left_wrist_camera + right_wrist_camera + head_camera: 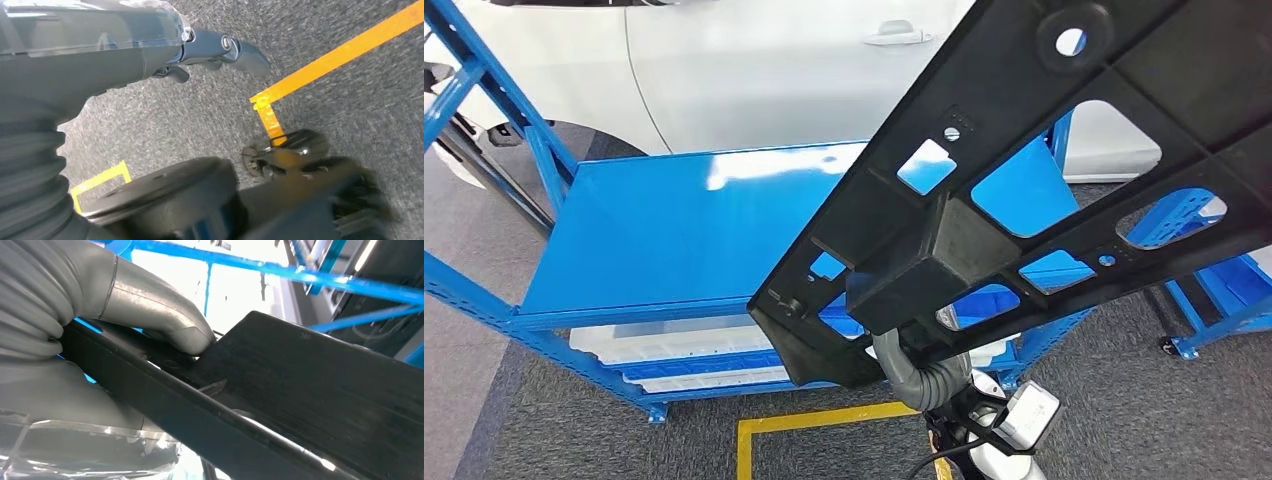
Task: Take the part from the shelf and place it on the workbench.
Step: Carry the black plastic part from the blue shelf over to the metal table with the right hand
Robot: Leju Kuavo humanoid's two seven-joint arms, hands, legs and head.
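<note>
A large black plastic part (1024, 190) with several cut-out openings slants across the right half of the head view, lifted above the blue shelf (674, 230). My right hand (155, 315) grips its lower edge, the grey thumb pressed on the black surface (310, 385). In the head view the ribbed grey wrist cover (916, 372) shows beneath the part and the thumb over its lower edge; the other fingers are mostly hidden behind it. My left hand (215, 47) hangs over the grey floor, its dark fingers stretched out and holding nothing.
The shelf's top board is bare, with white trays (674, 345) on a lower level. A white car (774, 70) stands behind the shelf. Another blue rack (1224, 295) stands at the right. Yellow tape (824, 420) marks the grey carpet.
</note>
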